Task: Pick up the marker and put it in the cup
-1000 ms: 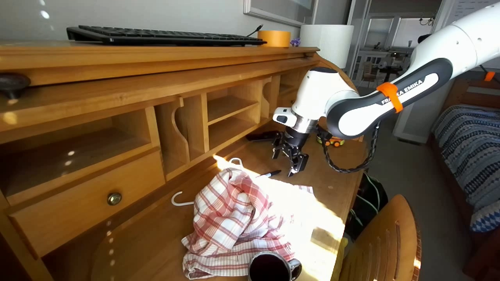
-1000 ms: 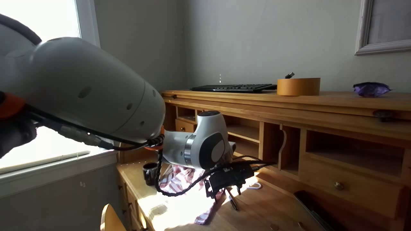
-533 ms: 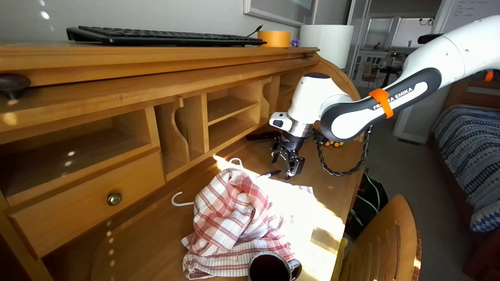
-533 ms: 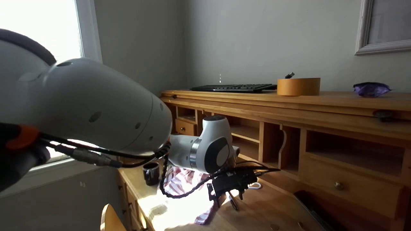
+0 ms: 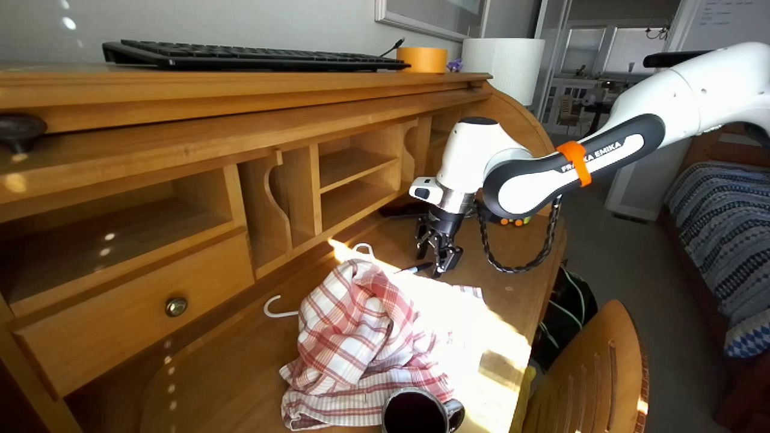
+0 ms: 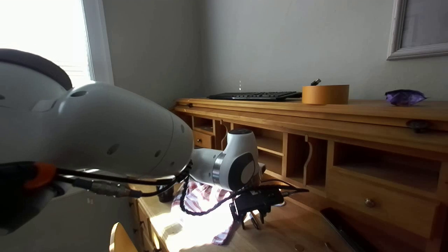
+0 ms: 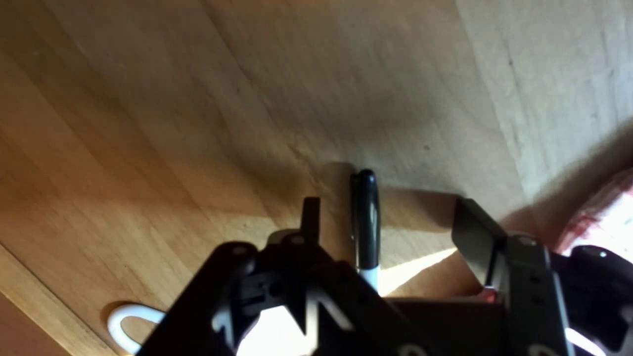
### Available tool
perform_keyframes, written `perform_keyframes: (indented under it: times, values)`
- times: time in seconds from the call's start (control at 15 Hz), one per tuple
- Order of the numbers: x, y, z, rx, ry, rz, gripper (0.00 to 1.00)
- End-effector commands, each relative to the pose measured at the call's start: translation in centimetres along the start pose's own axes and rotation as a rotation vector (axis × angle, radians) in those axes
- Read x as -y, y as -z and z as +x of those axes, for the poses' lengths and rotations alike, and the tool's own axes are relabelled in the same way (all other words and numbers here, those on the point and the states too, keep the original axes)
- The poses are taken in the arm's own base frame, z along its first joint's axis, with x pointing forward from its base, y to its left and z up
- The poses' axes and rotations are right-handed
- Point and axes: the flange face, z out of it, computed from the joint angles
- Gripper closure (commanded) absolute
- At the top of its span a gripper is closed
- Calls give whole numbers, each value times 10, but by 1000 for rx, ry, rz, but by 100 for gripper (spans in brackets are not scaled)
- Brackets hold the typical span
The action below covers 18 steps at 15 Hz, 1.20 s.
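Sunlight was blasting one patch of the wooden table point(image 5: 511, 294), totally blown out in an exterior view. Nearest to that camera stood the cup point(image 5: 415, 412), dark and upright, partly out of shot, with a chair point(image 5: 586, 373) over by the table edge. The cup was right by the checked cloth point(image 5: 355, 337), couldn't tell if they were touching. Cloth was all bunched up, white hook point(image 5: 283, 314) poking out beside it.

Past that lay the marker point(image 7: 367, 222), on the table, dark end showing clearly in the wrist view, pale end partly hidden. The fingers point(image 7: 477, 237) were spread, one on either side of it, bare wood showing in both gaps, so nothing was gripped. The arm point(image 5: 577, 159) came in from the side, over the table.

Further back were the cubbies point(image 5: 358, 162), with a keyboard point(image 5: 252, 57) and some round orange thing point(image 5: 424, 60) on the ledge point(image 5: 252, 90) above, plus a white lampshade point(image 5: 504, 69) past the end. Way off you could see a bed point(image 5: 722, 240) with a blue patterned cover and, through a doorway, another room point(image 5: 577, 84).
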Motion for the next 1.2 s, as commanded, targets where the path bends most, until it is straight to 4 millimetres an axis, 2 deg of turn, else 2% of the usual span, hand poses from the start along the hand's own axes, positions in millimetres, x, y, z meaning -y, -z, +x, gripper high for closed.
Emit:
perform_keyframes:
  times: [0.0, 0.33, 0.47, 0.53, 0.6, 0.67, 0.87, 1.0, 1.13]
  values:
    - [-6, -9, 3, 13, -20, 16, 56]
    - [-7, -6, 8, 5, -24, 38, 72]
    - [-6, -5, 8, 6, -26, 51, 85]
    - [-6, -3, 8, 5, -26, 55, 99]
    - [-5, -2, 8, 8, -27, 54, 100]
    - [-4, 2, 8, 18, -26, 50, 96]
    - [-2, 31, 5, 55, 8, -9, 96]
    - [-1, 50, -5, 115, 46, -97, 96]
    - [4, 64, -23, 197, 85, -140, 96]
